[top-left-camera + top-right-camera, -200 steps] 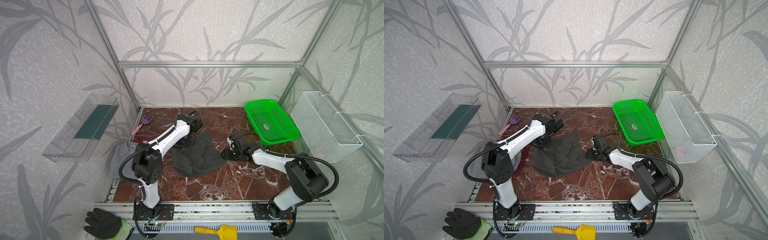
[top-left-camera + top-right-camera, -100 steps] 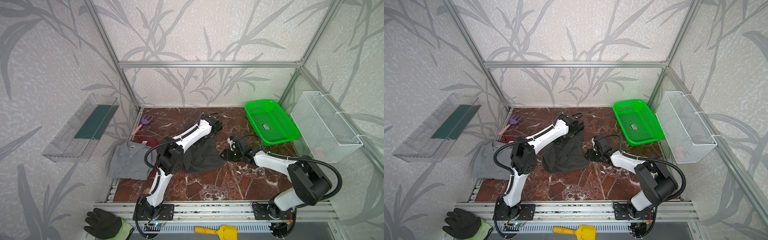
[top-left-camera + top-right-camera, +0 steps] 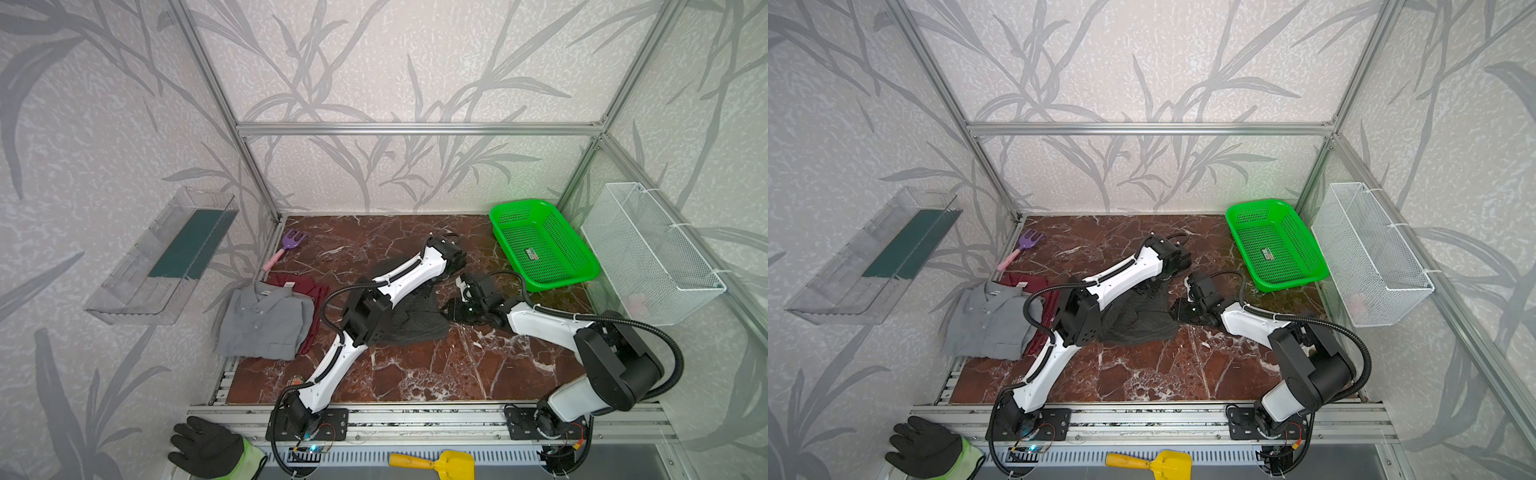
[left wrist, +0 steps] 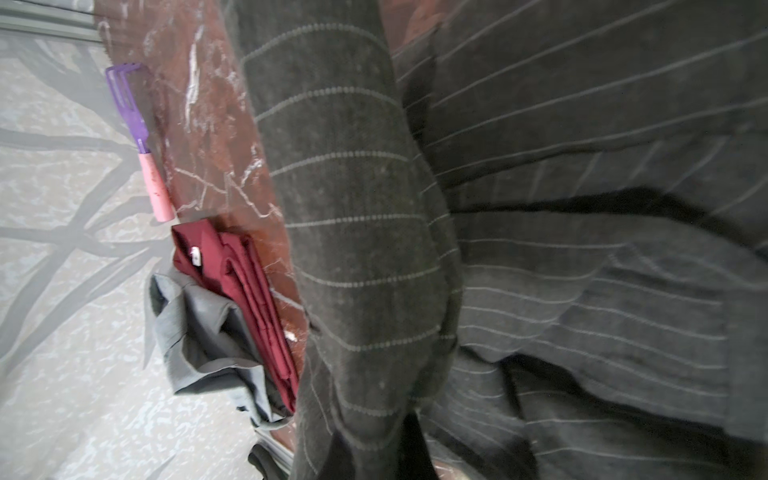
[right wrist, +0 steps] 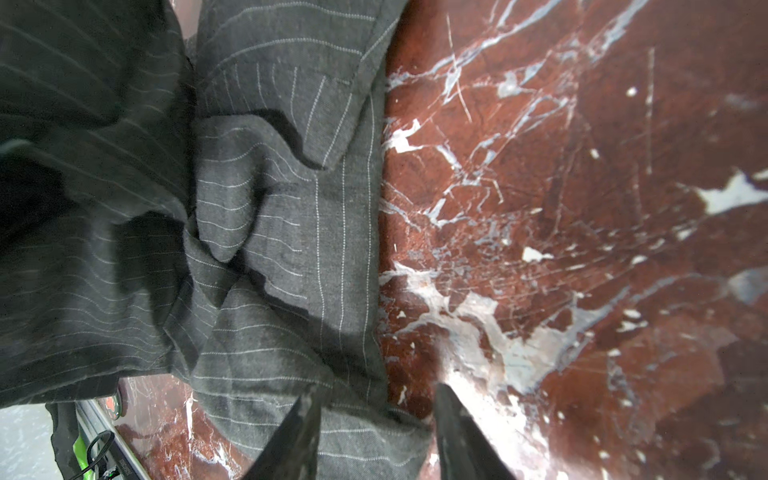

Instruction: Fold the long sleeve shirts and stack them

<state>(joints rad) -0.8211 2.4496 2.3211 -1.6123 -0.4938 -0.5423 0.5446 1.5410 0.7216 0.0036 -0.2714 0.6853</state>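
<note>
Left claw point(image 4: 376, 451) clamps a fold of the charcoal pinstriped shirt point(image 3: 411, 322), while right claw point(image 5: 376, 390) stands spread open over the shirt's edge.

Charcoal shirt point(image 3: 415, 328) crumpled, grey shirt point(image 3: 266, 320), red shirt point(image 3: 309, 284)

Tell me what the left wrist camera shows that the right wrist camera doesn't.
Only the left wrist view shows the purple toy rake, the dark red shirt with the grey shirt touching it, and the left gripper shut on a fold of the charcoal pinstriped shirt. Only the right wrist view shows the right gripper, its jaws apart at the shirt's edge, and a wide bare stretch of the red marble table. Both show the charcoal pinstriped shirt lying on the red marble table.
</note>
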